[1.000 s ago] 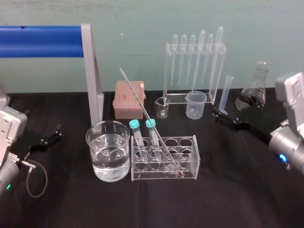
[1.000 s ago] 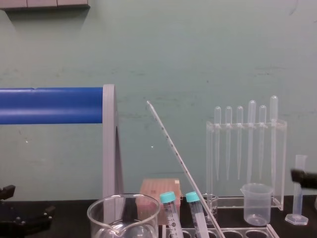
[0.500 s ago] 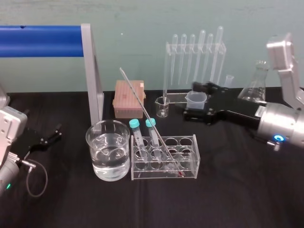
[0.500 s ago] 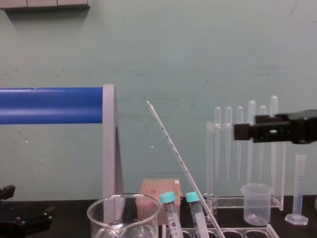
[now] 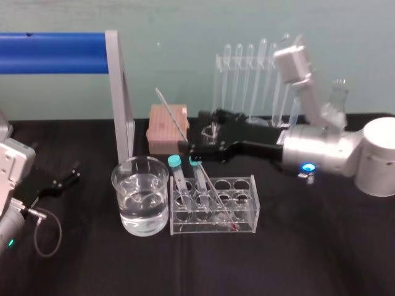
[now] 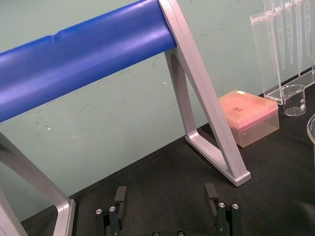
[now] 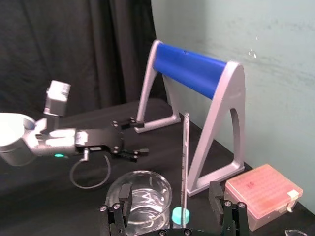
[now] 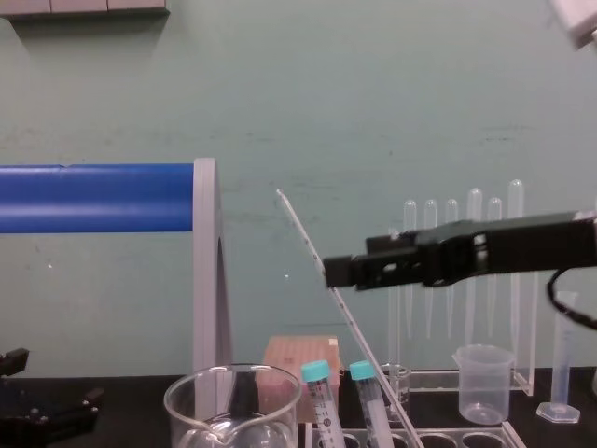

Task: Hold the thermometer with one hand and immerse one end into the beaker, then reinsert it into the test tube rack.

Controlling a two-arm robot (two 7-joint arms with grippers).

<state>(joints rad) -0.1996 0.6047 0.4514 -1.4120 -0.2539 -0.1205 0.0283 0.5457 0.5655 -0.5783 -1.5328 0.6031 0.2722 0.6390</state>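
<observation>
Right wrist view: black right pincer (image 7: 170, 191) wide, straddling thin clear glass thermometer (image 7: 184, 157) above pale translucent test tube rack (image 5: 252, 203). Grasp step; next, close and lift. Left pincer (image 6: 166, 194) parked wide, well left of rack.

Head: I look down and forward over the whole counter (image 5: 308, 265), with the wall at 12 o'clock.
Chest: lower and level, close to the beaker (image 8: 233, 411).
Left wrist: low over the counter, facing the blue bar (image 6: 83, 59).
Right wrist: faces 9 o'clock along the right hand (image 7: 169, 191).
Shared: I get the blue bar in all four.
</observation>
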